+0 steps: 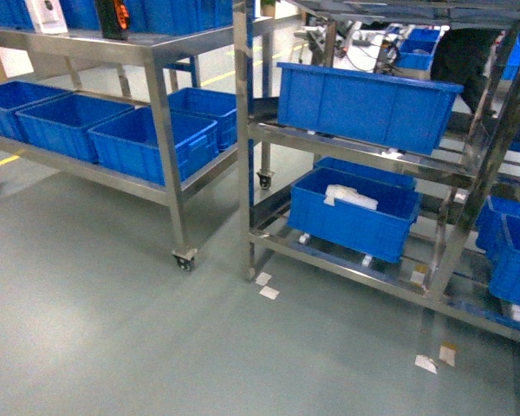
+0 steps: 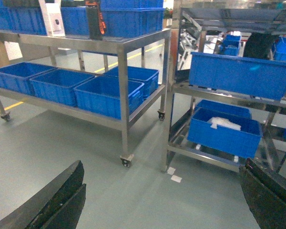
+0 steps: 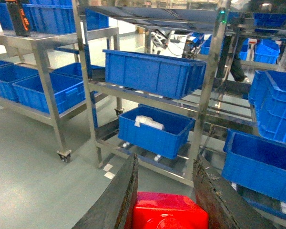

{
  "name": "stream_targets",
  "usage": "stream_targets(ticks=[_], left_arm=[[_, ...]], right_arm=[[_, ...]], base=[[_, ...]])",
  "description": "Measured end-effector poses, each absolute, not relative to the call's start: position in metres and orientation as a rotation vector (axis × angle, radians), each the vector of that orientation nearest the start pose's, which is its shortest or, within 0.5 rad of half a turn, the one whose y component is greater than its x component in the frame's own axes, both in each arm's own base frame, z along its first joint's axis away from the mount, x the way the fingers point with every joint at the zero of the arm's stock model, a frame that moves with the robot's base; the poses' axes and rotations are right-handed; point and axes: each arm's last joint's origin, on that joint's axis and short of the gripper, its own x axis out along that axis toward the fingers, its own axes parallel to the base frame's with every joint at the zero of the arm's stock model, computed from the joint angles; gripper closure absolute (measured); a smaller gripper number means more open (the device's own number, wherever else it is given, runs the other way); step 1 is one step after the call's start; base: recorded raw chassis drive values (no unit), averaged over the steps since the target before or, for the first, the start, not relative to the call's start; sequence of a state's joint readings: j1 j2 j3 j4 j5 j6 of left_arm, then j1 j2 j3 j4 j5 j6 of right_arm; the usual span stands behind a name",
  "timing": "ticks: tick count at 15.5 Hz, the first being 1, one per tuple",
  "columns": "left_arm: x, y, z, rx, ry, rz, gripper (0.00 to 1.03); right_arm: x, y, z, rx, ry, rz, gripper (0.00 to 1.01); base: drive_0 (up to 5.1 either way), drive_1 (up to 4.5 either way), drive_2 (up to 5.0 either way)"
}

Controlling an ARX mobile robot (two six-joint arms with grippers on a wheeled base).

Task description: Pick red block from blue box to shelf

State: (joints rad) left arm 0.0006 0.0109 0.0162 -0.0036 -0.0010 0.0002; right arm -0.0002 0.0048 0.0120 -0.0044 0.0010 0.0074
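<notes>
Two dark fingers of the right gripper clamp the red block between them at the bottom of the right wrist view, facing the steel shelf with its dark blue crates. The left gripper hangs with its jaws spread wide and nothing between them, above the grey floor. A wheeled steel table with crates stands left of the shelf

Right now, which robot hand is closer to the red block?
Right. The right gripper has the red block sitting between its two fingers. The left gripper is open with only bare floor between its fingers and no block near it.
</notes>
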Motion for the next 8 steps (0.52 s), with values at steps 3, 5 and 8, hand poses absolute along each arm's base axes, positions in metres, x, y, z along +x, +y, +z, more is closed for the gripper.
stream_targets(ticks=[3, 5, 8], left_arm=[[0.0974, 0.0001, 0.1678, 0.000, -0.001, 0.002, 0.05], [0.0974, 0.0001, 0.1678, 0.000, -0.001, 0.002, 0.05], [0.0974, 0.0001, 0.1678, 0.000, -0.001, 0.002, 0.05]], right_arm=[[0.0973, 0.0000, 0.1668, 0.007, -0.003, -0.001, 0.73], [0.0973, 0.0000, 0.1668, 0.007, -0.003, -0.001, 0.73], [0.0973, 0.0000, 0.1668, 0.007, -0.003, -0.001, 0.73]], base=[[-1.6, -1.60, -1.6], [-1.6, -1.60, -1.6], [-1.6, -1.60, -1.6]])
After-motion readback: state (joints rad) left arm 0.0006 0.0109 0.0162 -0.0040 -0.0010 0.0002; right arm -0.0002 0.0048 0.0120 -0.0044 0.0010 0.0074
